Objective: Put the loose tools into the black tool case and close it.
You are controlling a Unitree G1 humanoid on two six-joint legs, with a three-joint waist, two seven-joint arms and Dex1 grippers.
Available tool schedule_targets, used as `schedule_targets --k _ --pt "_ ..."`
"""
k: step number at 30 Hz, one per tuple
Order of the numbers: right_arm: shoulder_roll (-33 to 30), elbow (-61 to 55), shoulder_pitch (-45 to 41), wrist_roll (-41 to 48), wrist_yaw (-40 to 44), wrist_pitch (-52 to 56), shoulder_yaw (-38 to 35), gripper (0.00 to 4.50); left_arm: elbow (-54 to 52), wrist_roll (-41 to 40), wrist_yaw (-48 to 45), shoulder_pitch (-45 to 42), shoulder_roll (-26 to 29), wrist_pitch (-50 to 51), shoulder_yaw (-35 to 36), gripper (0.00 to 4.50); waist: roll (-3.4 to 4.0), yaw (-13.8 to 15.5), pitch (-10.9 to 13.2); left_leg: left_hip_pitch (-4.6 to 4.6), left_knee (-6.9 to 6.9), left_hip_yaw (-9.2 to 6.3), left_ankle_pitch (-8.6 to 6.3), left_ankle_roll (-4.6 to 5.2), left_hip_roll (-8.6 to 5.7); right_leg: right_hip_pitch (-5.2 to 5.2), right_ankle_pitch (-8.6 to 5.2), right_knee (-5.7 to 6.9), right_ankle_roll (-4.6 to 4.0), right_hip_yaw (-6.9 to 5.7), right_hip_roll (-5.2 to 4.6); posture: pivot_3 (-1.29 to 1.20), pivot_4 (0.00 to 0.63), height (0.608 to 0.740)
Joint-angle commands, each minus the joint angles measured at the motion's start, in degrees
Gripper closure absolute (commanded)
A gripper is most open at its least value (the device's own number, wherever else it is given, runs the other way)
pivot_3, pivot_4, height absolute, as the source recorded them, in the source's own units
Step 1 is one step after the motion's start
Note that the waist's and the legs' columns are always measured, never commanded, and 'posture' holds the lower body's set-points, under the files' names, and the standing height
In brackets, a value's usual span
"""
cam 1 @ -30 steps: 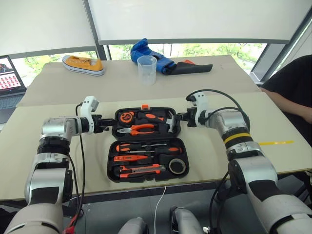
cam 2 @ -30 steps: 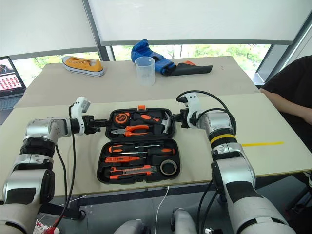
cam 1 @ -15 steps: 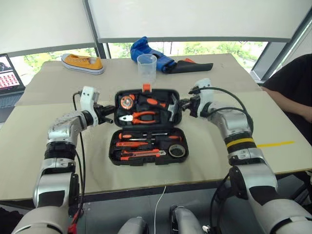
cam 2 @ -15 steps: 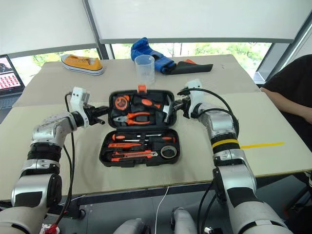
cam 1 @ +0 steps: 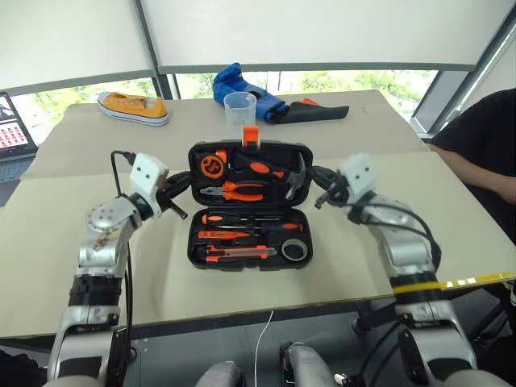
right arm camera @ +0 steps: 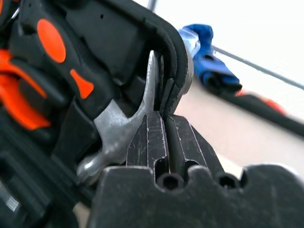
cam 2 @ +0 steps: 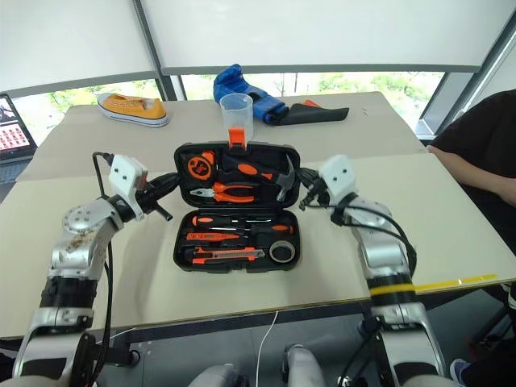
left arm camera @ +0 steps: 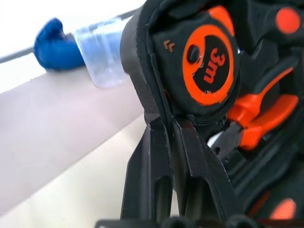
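Black tool case (cam 1: 196,256), tools (cam 1: 242,242) inside

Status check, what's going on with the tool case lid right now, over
Left gripper and right gripper: fingers shut on the lid edges. Black tool case half-raised, tools seated inside. Nothing in the way.

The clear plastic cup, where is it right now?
In the left eye view the clear plastic cup stands on the far table just behind the raised lid of the black tool case, beside the blue glove.
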Motion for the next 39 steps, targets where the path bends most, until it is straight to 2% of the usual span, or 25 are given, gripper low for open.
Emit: schedule_targets --k 1,4,5,7,8,10,12,15,17,18,19,21,24,31,34,37,39 --pt "-4.57 -13.18 9.43 4.24 5.53 3.78 -1.26 3.77 -9.80 -2.87 0.69 8.34 1.92 5.92 2.74 3.78 0.01 0.32 0.00 0.13 0.00 0.00 0.00 0.01 0.00 0.20 -0.01 -0.03 0.01 0.02 0.00 0.00 0.150 0.731" --pt "-9.93 -25.57 16.33 12.37 9.04 12.67 -5.99 2.95 -18.78 -9.47 -1.11 14.25 6.02 15.40 7.76 2.91 -0.01 0.36 0.12 0.45 -0.08 -0.01 -0.08 0.12 0.13 0.56 -0.12 -0.04 0.09 0.09 0.09 0.00 0.150 0.731" --pt "-11.71 -28.57 17.90 15.15 10.16 15.59 -7.51 2.51 -20.83 -12.00 -1.94 15.48 7.59 18.58 9.50 2.50 0.00 0.36 0.21 0.44 -0.05 0.00 -0.09 0.15 0.14 0.56 -0.14 -0.04 0.12 0.10 0.15 0.00 0.150 0.731" --pt "-16.84 -34.06 22.11 20.88 14.20 21.20 -10.64 1.90 -22.91 -16.35 -5.33 18.52 12.51 24.35 13.35 1.95 -0.06 0.38 0.27 0.43 -0.01 0.01 -0.10 0.16 0.14 0.54 -0.16 -0.04 0.14 0.10 0.16 0.00 0.150 0.731" --pt "-19.54 -36.22 24.32 23.53 16.68 23.56 -12.14 1.81 -22.34 -18.05 -7.31 19.51 15.05 26.46 15.40 1.59 -0.06 0.37 0.27 0.45 0.01 0.02 -0.10 0.16 0.14 0.56 -0.17 -0.08 0.16 0.09 0.16 0.00 0.150 0.731" --pt "-23.85 -38.87 27.80 26.92 20.48 26.49 -13.91 1.81 -18.39 -19.24 -10.56 19.78 19.46 28.26 17.18 1.59 -0.06 0.39 0.27 0.66 -0.07 0.01 -0.12 0.18 0.20 0.74 -0.50 -0.09 0.54 0.07 0.20 0.00 0.150 0.731" --pt "-26.20 -39.50 29.59 26.86 22.56 26.40 -13.23 1.81 -11.67 -16.77 -12.09 17.05 22.06 26.47 14.77 1.59 -0.05 0.52 0.27 0.86 -0.12 0.02 -0.21 0.22 0.25 0.89 -0.66 -0.07 0.63 0.03 0.23 0.00 0.150 0.731" --pt "-26.89 -39.00 29.58 26.06 22.64 26.99 -10.90 1.81 -3.25 -12.61 -12.57 10.60 22.04 21.97 9.80 1.59 -0.07 0.96 0.30 1.16 -0.29 0.07 -0.25 0.28 0.24 1.24 -0.70 -0.16 0.68 -0.02 0.14 0.00 0.150 0.731" --pt "-26.58 -38.35 29.00 24.84 22.48 27.45 -8.33 2.33 4.07 -8.27 -12.21 3.18 19.76 16.94 4.80 1.55 -0.18 1.77 0.35 1.40 -0.34 0.05 -0.26 0.29 0.24 1.53 -0.70 -0.29 0.69 -0.03 0.10 0.00 0.150 0.731" --pt "-26.55 -37.92 28.53 23.32 22.76 26.73 -6.21 2.57 7.95 -5.76 -12.50 -1.31 17.89 14.25 1.54 2.11 -0.25 2.23 0.37 1.40 -0.31 0.05 -0.26 0.29 0.24 1.56 -0.70 -0.35 0.70 -0.07 0.11 0.00 0.150 0.731" --pt "-26.52 -37.51 28.07 21.85 22.87 25.98 -4.35 2.93 11.21 -3.83 -13.16 -4.90 16.20 11.77 -1.03 2.37 -0.33 2.49 0.38 1.39 -0.30 0.03 -0.25 0.28 0.23 1.58 -0.69 -0.38 0.70 -0.08 0.08 0.00 0.150 0.731" --pt "-26.43 -36.56 26.99 18.71 23.44 23.91 -0.67 3.68 17.48 0.06 -14.36 -11.26 12.69 6.99 -5.70 3.24 -0.40 2.92 0.34 1.35 -0.27 0.02 -0.26 0.27 0.17 1.55 -0.53 -0.39 0.48 -0.10 0.03 0.00 0.150 0.731" --pt "-25.57 -35.07 25.31 15.57 24.13 21.53 3.61 4.50 25.64 4.11 -17.05 -18.00 8.11 0.28 -10.62 4.39 -0.42 3.05 0.34 1.23 -0.22 0.05 -0.26 0.28 0.11 1.42 -0.39 -0.43 0.28 -0.08 0.01 0.00 0.150 0.731" --pt "-23.04 -31.44 20.00 9.99 24.02 19.58 10.15 4.50 39.95 10.92 -23.66 -26.01 1.04 -12.90 -17.96 4.46 -0.45 1.39 0.33 0.40 0.02 0.05 -0.26 0.31 0.07 0.71 -0.36 -0.38 0.26 -0.38 0.03 0.00 0.150 0.731" --pt "-20.41 -28.46 16.79 7.58 20.33 21.16 10.00 4.50 39.18 11.77 -31.23 -25.20 1.47 -17.16 -20.11 4.46 -0.47 1.27 0.34 0.34 0.03 0.04 -0.27 0.31 0.09 0.70 -0.35 -0.44 0.25 -0.28 -0.07 0.00 0.150 0.731" --pt "-19.16 -22.46 14.18 3.53 15.02 19.22 7.40 4.50 33.46 10.32 -41.17 -21.47 4.21 -16.36 -21.50 4.46 -0.46 1.22 0.34 0.34 0.02 0.04 -0.32 0.39 0.10 0.70 -0.29 -0.74 0.32 -0.25 -0.07 0.00 0.150 0.731" --pt "-18.93 -20.28 13.88 3.44 13.21 20.06 5.43 4.50 30.28 9.25 -42.27 -19.83 4.87 -15.59 -20.57 4.46 -0.46 1.23 0.34 0.38 0.03 0.09 -0.32 0.41 0.09 0.70 -0.27 -0.71 0.35 -0.15 -0.07 0.00 0.150 0.731"
